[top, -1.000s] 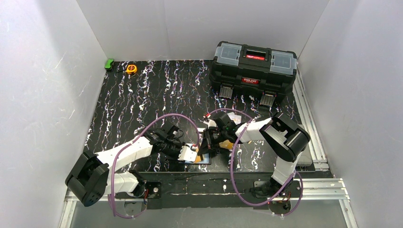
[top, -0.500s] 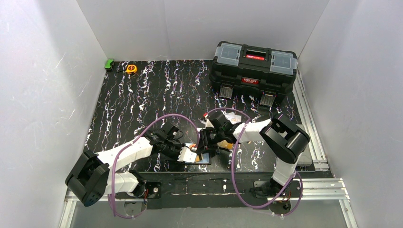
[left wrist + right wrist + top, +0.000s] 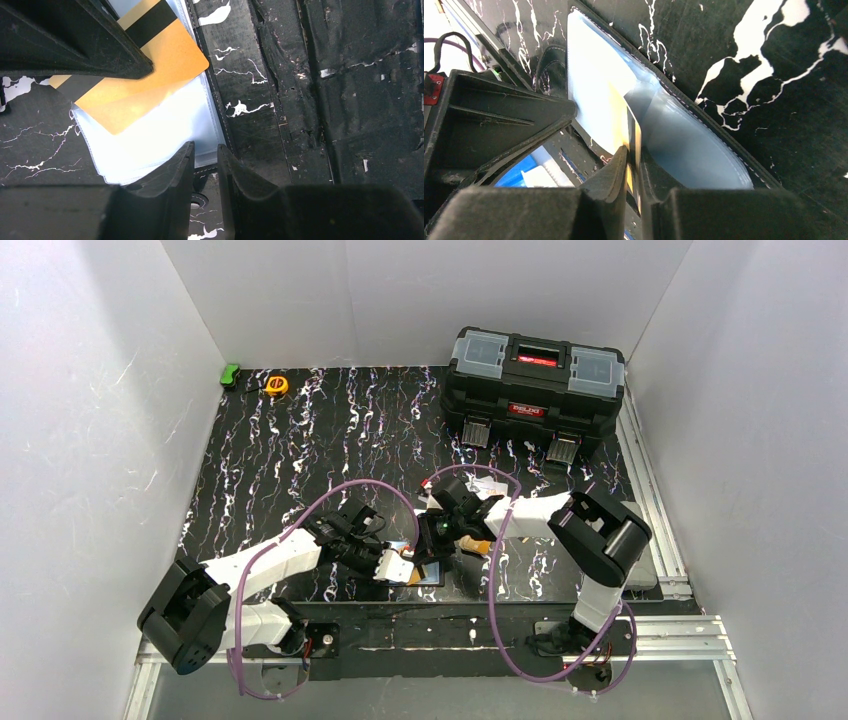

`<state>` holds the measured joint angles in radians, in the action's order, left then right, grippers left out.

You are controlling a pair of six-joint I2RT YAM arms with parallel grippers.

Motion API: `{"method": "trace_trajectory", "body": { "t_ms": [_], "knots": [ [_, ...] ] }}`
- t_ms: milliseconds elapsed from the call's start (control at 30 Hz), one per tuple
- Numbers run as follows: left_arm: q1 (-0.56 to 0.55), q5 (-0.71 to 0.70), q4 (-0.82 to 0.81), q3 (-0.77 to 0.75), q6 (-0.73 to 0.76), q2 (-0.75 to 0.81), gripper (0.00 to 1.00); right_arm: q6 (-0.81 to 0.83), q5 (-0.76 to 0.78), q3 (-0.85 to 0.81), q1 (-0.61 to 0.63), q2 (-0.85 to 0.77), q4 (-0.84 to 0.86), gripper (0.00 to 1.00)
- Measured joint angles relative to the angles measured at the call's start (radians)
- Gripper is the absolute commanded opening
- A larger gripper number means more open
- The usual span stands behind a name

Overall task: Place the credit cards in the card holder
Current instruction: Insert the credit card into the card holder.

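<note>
Top: toolbox, red labels unreadable; card holder lies open at the table's near edge.
Left wrist: left jaws pinch card holder's edge.
Right wrist: right jaws grip orange credit card, tip in sleeve.

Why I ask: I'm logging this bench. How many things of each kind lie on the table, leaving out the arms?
toolbox: 1
tape measure: 1
green object: 1
card holder: 1
credit cards: 3 seen, more may be hidden
Total: 7
</note>
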<state>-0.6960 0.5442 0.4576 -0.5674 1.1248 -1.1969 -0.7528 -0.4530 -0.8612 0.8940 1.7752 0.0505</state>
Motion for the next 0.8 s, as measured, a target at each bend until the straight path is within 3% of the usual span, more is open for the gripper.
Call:
{"method": "trace_trajectory", "body": {
  "t_ms": [100, 500, 700, 800],
  "knots": [
    [0.000, 0.003, 0.000, 0.000, -0.002, 0.000, 0.22, -0.004, 0.006, 0.000, 0.003, -0.005, -0.001, 0.01],
    [0.000, 0.014, -0.001, 0.003, -0.011, 0.000, 0.21, -0.053, 0.023, -0.001, 0.005, -0.011, -0.009, 0.01],
    [0.000, 0.017, -0.001, 0.003, -0.018, 0.000, 0.20, -0.074, 0.053, -0.006, 0.008, -0.010, -0.037, 0.29],
    [0.000, 0.018, 0.000, 0.003, -0.019, 0.000, 0.20, -0.087, 0.065, -0.012, 0.012, -0.010, -0.050, 0.37]
  ]
}}
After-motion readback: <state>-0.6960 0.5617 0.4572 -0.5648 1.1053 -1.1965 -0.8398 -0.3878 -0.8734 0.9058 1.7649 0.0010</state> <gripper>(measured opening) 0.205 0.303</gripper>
